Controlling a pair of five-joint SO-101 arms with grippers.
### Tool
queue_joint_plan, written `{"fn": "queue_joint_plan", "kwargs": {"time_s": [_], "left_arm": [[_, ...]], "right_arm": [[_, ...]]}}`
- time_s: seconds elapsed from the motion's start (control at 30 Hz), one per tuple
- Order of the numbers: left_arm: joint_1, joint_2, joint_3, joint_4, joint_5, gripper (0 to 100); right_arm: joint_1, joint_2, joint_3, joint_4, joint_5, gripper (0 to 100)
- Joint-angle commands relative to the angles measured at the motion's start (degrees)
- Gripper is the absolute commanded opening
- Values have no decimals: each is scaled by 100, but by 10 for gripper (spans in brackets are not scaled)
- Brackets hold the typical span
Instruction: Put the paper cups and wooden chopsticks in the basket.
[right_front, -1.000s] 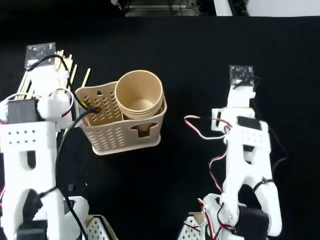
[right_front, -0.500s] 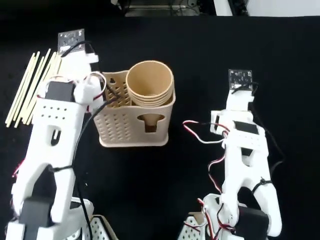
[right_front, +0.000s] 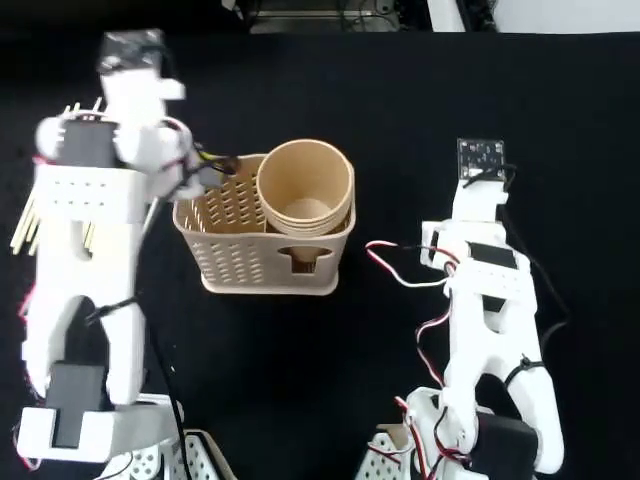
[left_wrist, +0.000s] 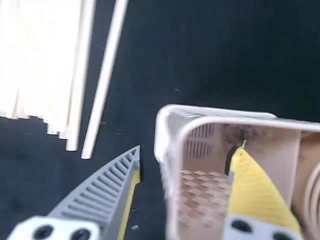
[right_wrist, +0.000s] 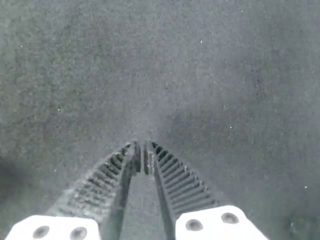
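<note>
A beige slotted basket (right_front: 250, 260) stands mid-table with a stack of paper cups (right_front: 305, 185) in its right half. My left gripper (right_front: 205, 170) is at the basket's left wall. In the left wrist view the left gripper (left_wrist: 190, 149) is open and straddles the basket's wall (left_wrist: 167, 165), one finger outside and one fingertip (left_wrist: 250, 185) inside. Wooden chopsticks (left_wrist: 55, 70) lie on the cloth just beyond; their ends (right_front: 22, 228) show past the left arm. My right gripper (right_wrist: 142, 150) is shut over bare black cloth, holding nothing.
The right arm (right_front: 490, 280) stands right of the basket with red and white wires (right_front: 395, 260) looping toward it. A black cloth (right_front: 400, 110) covers the table, with open room behind and in front of the basket.
The left arm has swung from the chopsticks toward the back and right, and the basket has shifted right and turned square with it. The right arm has not moved.
</note>
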Motion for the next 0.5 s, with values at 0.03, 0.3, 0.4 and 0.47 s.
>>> {"fn": "queue_joint_plan", "kwargs": {"time_s": [0.03,0.3,0.4,0.47], "left_arm": [[-1297,-9,-1200,369,-765,289],[-2299,1556,-1745,-79,-2277,287],[-2466,2620,-2281,-527,-2479,288],[-2484,3376,-2747,-695,-2611,287]], "right_arm": [[53,-119,4,-97,-18,35],[44,-119,4,-105,-18,35],[44,-119,4,-105,-18,35],[18,-119,13,-105,-18,35]]}}
